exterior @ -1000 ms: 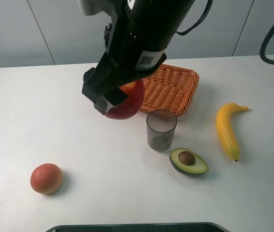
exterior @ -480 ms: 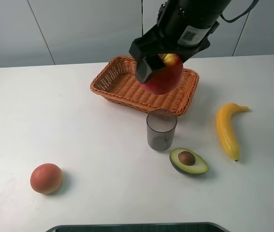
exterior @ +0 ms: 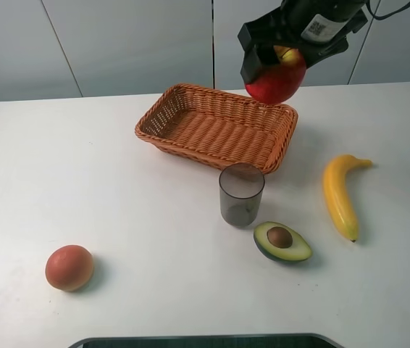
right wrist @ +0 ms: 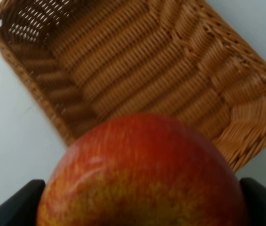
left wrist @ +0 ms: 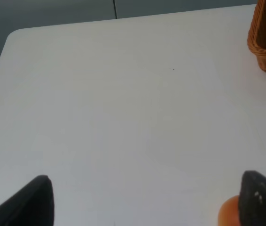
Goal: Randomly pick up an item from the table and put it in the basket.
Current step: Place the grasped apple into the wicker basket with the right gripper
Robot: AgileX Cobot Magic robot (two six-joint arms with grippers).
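Holding apple (exterior: pixel 276 83) high, upper right of frame, right gripper (exterior: pixel 279 61) clamped around it, above far rim of basket (exterior: pixel 212 130). Dropping here risks striking rim, bouncing onto table (exterior: pixel 82 181).

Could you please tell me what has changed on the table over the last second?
The right gripper, still shut on the apple, carried it to the right and away from the camera. It went from the near left side of the basket across to above its far right corner. Nothing was released. The cup, banana, avocado and orange-pink fruit stayed put.
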